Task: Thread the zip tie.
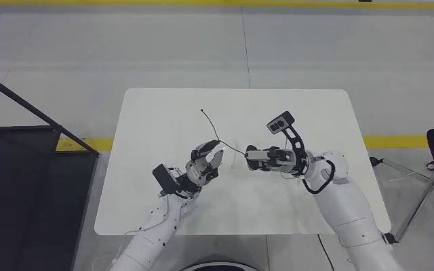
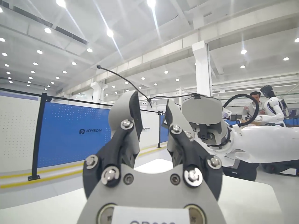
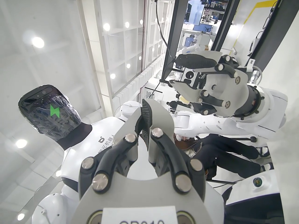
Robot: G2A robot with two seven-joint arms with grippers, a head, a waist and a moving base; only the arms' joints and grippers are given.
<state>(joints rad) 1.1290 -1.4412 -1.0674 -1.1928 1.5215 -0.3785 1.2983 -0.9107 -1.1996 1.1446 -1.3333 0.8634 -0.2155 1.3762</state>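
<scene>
1. On my top view the right end effector (image 1: 248,156) sits above the middle of the white bench (image 1: 156,122). Its fingers are pressed together on one end of the black zip tie (image 1: 209,126). That arm's wrist camera shows the thin strap coming out from between the closed pads.
2. From that pinch the zip tie runs through the air toward 10 o'clock, kinks, then curves away toward 11 o'clock. It ends in a small square head that hangs free, well past both end effectors.
3. The left end effector (image 1: 215,150) is near the right one, at about 9 o'clock from it, and faces it. Its fingers (image 2: 130,110) are spread and grip nothing.
4. The kink lies right at the tips of those spread fingers. On the left wrist camera it hangs over the gap between them, with a short stub sticking off the strap at that spot.
5. I cannot tell whether the strap touches a fingertip or only passes just beside it.
6. The left wrist camera shows the zip tie's free end raised in the air, off the bench.
</scene>
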